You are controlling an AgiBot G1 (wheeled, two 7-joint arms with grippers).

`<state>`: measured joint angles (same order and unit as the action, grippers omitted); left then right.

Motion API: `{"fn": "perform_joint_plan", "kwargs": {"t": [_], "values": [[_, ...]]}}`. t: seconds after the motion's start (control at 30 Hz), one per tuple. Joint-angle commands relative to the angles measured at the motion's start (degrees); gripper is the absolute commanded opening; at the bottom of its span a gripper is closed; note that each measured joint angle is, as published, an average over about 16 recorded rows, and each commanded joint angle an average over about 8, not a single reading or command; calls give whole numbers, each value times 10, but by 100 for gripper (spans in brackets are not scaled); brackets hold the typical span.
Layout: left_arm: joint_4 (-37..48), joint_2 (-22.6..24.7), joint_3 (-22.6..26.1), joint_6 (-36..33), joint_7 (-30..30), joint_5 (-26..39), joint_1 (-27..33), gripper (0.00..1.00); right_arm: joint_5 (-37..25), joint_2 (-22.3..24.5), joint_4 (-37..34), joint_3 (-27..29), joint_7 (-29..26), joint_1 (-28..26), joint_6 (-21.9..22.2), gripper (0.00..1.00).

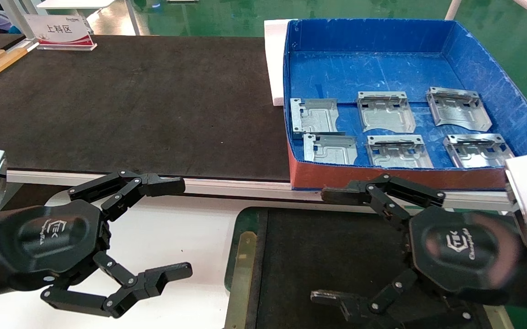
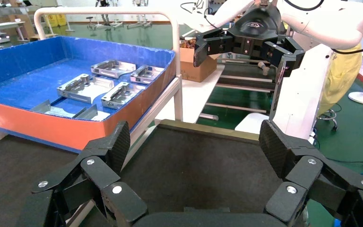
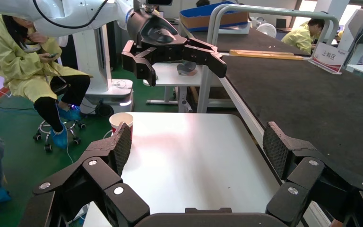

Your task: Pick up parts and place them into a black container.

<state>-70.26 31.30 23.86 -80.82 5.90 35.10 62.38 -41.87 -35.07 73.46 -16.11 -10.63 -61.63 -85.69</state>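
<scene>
Several silver parts (image 1: 385, 111) lie flat in two rows inside a blue box (image 1: 478, 59) at the back right; they also show in the left wrist view (image 2: 82, 87). The black container (image 1: 236, 237), with a green rim and a brass strip, sits at the front below the box, its floor bare (image 2: 194, 165). My right gripper (image 1: 325, 246) hovers open and empty over that container. My left gripper (image 1: 180, 227) hangs open and empty over the white table to the container's left. Each wrist view shows its own open jaws (image 2: 196, 142) (image 3: 196, 144).
A wide black mat (image 1: 130, 105) covers the bench beside the blue box. A white foam block (image 1: 273, 64) stands against the box's left wall. A sign (image 1: 60, 32) sits at the back left. A red paper cup (image 3: 121, 120) stands by the white table's (image 3: 189, 156) edge, and a seated person (image 3: 28, 61) is beyond it.
</scene>
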Motion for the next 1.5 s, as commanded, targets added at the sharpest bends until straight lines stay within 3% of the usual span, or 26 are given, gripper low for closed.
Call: {"fn": "perform_joint_plan", "kwargs": {"t": [0.03,0.33,0.37,0.6,0.63,1.5], "values": [[0,0,0,0,0,0,0,100,0,0,0,0,0,0,0,100],[0,0,0,0,0,0,0,100,0,0,0,0,0,0,0,100],[0,0,0,0,0,0,0,92,0,0,0,0,0,0,0,100],[0,0,0,0,0,0,0,4,0,0,0,0,0,0,0,100],[0,0,0,0,0,0,0,0,0,0,0,0,0,0,0,100],[0,0,0,0,0,0,0,0,0,0,0,0,0,0,0,100]]}}
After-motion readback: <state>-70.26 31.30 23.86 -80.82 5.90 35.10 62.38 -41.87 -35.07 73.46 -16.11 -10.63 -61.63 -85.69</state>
